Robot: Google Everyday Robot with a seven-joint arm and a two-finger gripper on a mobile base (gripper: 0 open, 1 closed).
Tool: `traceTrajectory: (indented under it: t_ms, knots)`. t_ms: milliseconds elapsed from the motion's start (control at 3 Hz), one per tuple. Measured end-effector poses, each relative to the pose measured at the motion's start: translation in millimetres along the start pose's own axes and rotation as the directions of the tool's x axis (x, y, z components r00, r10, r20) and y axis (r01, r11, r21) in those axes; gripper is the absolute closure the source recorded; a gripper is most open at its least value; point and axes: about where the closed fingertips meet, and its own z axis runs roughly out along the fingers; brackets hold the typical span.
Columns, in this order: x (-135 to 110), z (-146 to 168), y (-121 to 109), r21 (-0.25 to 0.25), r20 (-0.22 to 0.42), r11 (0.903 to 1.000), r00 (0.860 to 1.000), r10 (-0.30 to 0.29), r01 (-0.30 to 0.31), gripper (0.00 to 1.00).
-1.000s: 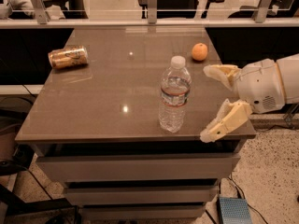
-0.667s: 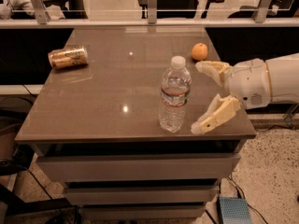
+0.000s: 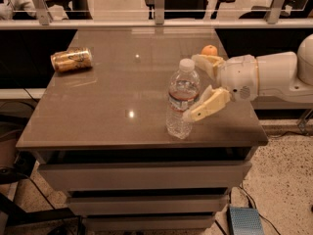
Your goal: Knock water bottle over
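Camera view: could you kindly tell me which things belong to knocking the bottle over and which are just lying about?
Job: upright water bottle; end effector, open, close beside the bottle.
Lying about: drink can on its side; orange behind the end effector.

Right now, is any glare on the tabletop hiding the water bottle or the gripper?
Camera view: no; two small light spots gleam on the glossy table, both clear of the water bottle. Its clear lower body blends into the brown top. The open gripper, right beside it, is evenly lit.
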Motion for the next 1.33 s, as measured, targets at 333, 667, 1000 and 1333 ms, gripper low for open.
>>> traceTrajectory:
  t_ms: [333, 667, 1000, 1333]
  knots:
    - [1, 8, -13, 0.024, 0.023, 0.9993, 0.999, 0.028, -0.029, 0.00]
    - [3, 14, -26, 0.046, 0.038, 0.9977, 0.998, 0.048, -0.050, 0.00]
    - [1, 26, -43, 0.057, 0.041, 0.9971, 0.998, 0.049, -0.051, 0.00]
    - [-6, 33, -61, 0.062, 0.035, 0.9974, 0.999, 0.034, -0.037, 0.00]
